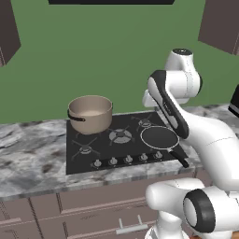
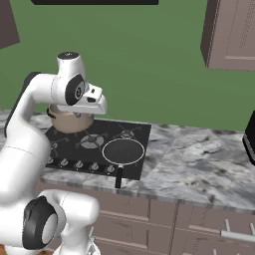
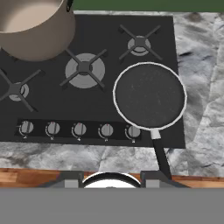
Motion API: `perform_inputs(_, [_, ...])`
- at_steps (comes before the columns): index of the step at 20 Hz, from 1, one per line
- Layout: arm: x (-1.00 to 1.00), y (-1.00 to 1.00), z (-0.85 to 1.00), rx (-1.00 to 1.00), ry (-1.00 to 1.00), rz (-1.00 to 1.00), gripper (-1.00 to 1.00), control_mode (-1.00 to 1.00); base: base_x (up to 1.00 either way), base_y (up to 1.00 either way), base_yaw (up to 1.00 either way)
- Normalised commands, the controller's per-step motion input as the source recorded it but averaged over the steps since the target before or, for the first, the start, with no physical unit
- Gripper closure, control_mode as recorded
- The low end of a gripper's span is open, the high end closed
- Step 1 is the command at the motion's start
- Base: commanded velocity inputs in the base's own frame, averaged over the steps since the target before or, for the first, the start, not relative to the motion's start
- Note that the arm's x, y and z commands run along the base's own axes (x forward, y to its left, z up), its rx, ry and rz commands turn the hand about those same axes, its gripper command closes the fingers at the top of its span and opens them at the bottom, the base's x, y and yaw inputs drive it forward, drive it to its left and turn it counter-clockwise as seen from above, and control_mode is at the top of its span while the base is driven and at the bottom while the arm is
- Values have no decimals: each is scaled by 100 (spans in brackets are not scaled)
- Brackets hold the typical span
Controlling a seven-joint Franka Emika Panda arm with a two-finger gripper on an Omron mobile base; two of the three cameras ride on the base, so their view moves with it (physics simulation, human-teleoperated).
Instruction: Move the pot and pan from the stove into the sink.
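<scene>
My gripper (image 3: 111,180) hangs high above the stove's (image 3: 52,109) front edge, holding nothing; whether its jaws are spread or closed I cannot tell. The pan (image 3: 149,96) lies below, slightly right, its long handle pointing back toward me. The pot (image 3: 33,26) sits farther off, left.

The stove (image 3: 92,113) looks like smooth black glass with dull grey metal grates and shiny silver knobs (image 3: 79,129). The pot (image 1: 90,113) has a matt beige finish, pale inside. The pan (image 3: 149,95) is speckled matt black with a light metal rim. The surface (image 2: 199,159) is grey marbled stone, over plain mauve-brown drawer fronts.
</scene>
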Motion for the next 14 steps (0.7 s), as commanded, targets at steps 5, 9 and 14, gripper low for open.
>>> perform_inputs(5, [-13,-26,-2,0,0,0,-100,-100,0,0,0])
perform_inputs(9, [-24,-46,-8,0,0,0,-100,-100,0,0,0])
perform_inputs(14, [-21,-43,-4,0,0,0,-100,-100,0,0,0])
